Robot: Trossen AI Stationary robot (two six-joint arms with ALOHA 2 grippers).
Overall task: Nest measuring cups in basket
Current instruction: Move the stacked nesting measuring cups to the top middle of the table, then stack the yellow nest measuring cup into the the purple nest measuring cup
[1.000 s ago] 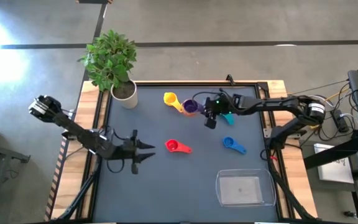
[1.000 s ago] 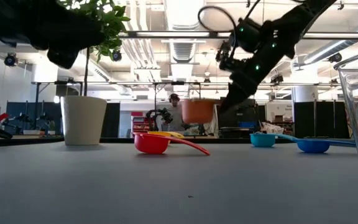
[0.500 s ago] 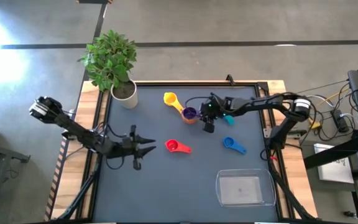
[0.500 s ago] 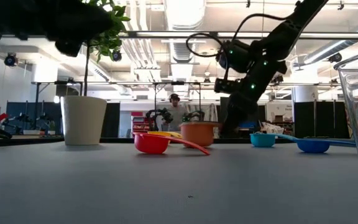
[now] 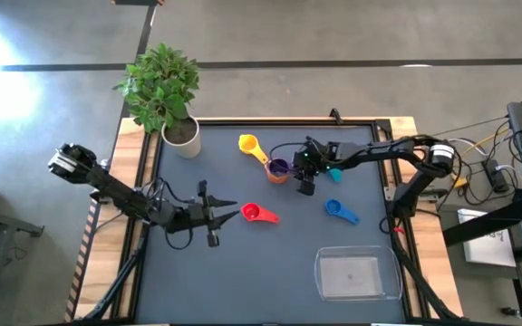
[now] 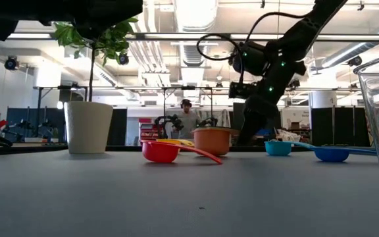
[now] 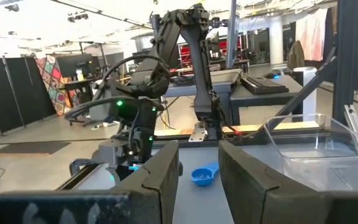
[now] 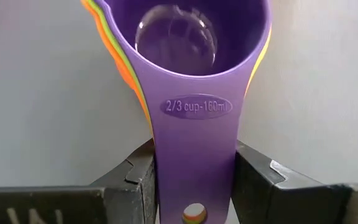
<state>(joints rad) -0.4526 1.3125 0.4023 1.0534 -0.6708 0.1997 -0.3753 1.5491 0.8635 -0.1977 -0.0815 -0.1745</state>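
A nested stack of cups, purple inside green and orange, stands on the table right of the yellow cup. My right gripper is shut on its handle. The red cup sits on the mat mid-table, and my left gripper hovers open just left of it. The teal cup lies right of the right gripper, the blue cup nearer the front. The clear basket sits at the near right. My right gripper pinches the purple cup's handle between its two fingers, which lie across it. It comes steeply down from the table's right. The stack is upright, with the orange cup's base on the table.
A white pot with a green plant stands at the far left corner. The table has a raised wooden border. Open mat lies between the red cup and the basket. A person stands far off in the room beyond.
My right gripper has come down, setting the held stack of cups on the mat beside the yellow cup. My left gripper has moved toward the table's right, closer to the red cup.
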